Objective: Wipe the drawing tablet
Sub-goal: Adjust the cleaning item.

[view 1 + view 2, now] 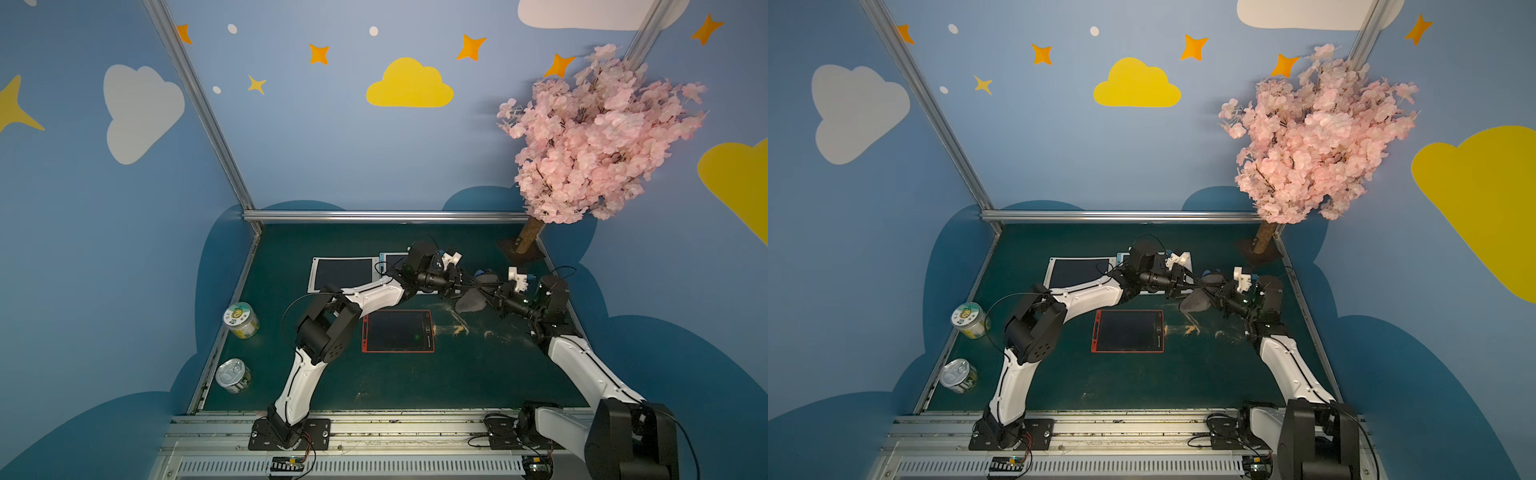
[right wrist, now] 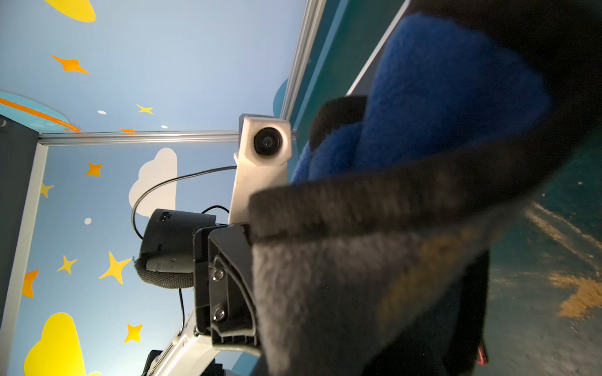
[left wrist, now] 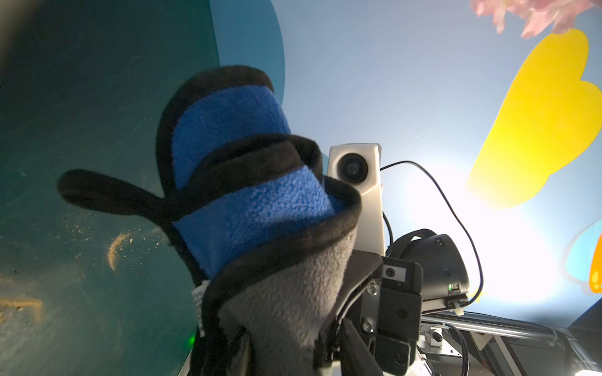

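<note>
Beyond the far right corner of the red-framed tablet, the two arms meet above the table with a cloth between them. The cloth is grey on one face and blue on the other, edged in black, and it hangs clear of the tablet, touching neither frame nor dark screen. The right gripper is pinched tight on a fold of the cloth. In the right wrist view the fabric fills the frame just ahead of it. The left gripper comes in from the tablet's side and sits against the cloth, but the fabric hides its jaws in every view, so I cannot tell how wide they stand or whether they have hold. The tablet lies flat near the middle of the table. Sandy grit is smeared just right of the tablet, below the cloth. A jar and a tin stand well to its left, and other tablets lie behind it.
</note>
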Controlling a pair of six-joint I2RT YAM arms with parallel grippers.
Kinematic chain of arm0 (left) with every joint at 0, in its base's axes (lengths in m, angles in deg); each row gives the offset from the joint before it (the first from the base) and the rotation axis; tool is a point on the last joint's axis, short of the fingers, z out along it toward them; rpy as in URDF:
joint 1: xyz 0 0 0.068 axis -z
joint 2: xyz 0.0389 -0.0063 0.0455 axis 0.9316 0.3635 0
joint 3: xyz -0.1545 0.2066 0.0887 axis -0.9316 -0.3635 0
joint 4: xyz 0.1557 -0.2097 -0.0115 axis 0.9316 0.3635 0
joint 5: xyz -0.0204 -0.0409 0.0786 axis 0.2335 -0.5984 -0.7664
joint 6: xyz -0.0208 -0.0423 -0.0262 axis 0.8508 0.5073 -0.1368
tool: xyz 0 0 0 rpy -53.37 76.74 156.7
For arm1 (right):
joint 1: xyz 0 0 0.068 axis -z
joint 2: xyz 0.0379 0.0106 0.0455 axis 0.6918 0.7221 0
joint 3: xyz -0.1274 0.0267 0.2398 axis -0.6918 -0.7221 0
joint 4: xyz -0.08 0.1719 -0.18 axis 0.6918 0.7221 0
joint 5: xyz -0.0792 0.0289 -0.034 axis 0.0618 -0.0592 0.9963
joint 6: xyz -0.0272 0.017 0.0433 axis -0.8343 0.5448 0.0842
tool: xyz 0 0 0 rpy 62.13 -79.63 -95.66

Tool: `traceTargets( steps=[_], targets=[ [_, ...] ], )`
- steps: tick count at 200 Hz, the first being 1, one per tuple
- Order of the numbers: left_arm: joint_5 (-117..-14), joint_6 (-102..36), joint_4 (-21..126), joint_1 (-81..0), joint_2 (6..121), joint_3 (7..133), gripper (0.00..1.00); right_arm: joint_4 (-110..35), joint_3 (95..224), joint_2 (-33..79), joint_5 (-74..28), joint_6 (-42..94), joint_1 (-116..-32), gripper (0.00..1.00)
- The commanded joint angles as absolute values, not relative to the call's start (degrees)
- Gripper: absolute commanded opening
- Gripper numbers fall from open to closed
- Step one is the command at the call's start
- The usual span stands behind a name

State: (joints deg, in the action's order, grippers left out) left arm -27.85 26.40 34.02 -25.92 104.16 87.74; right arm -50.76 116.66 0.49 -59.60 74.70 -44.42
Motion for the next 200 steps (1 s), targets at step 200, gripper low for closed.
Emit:
traceTargets(
  steps=[200],
  targets=[
    [-22.06,35.01,24.89,-25.09,105.73,89.90,0.42,-23.50,133.21,9.53,-70.31,47.26,-59.94,0.00]
  ],
)
